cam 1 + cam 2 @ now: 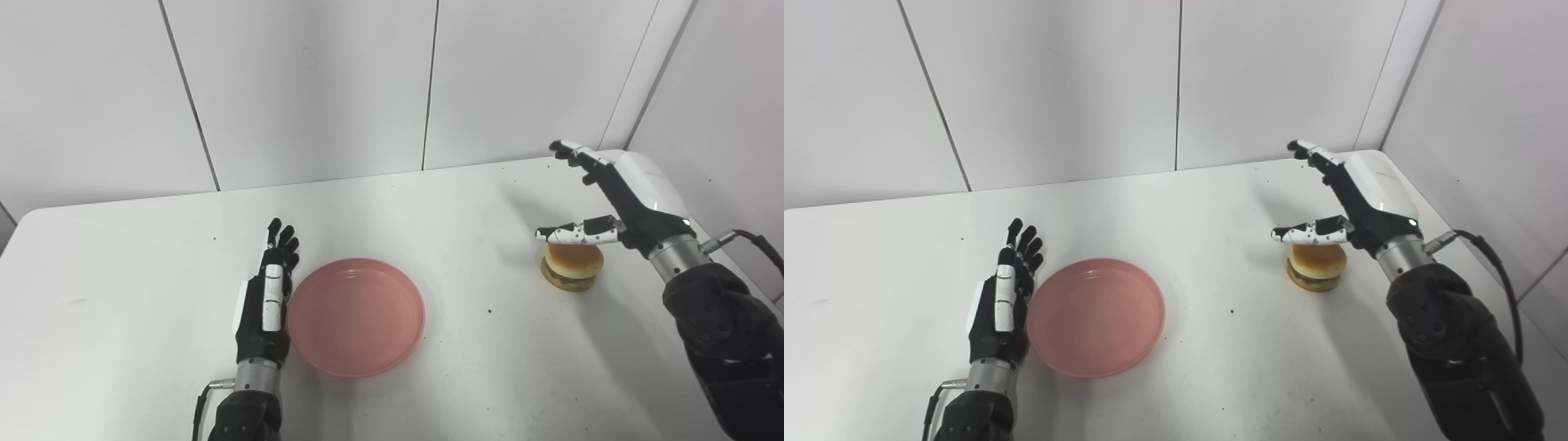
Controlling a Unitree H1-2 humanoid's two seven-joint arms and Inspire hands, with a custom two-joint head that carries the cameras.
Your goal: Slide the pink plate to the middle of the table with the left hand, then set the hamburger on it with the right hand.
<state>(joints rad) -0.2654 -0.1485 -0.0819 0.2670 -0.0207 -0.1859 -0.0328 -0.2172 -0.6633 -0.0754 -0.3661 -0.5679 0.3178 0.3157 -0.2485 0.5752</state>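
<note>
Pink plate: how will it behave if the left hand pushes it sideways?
The pink plate looks rigid and shallow with a low rim, so it should slide flat on the smooth white table, not tip. It is probably light plastic. The left hand lies along its left edge, so an off-centre push may spin it.

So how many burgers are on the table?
1. The hamburger sits on the table's right side, just under the open right hand. None on the pink plate.
</note>
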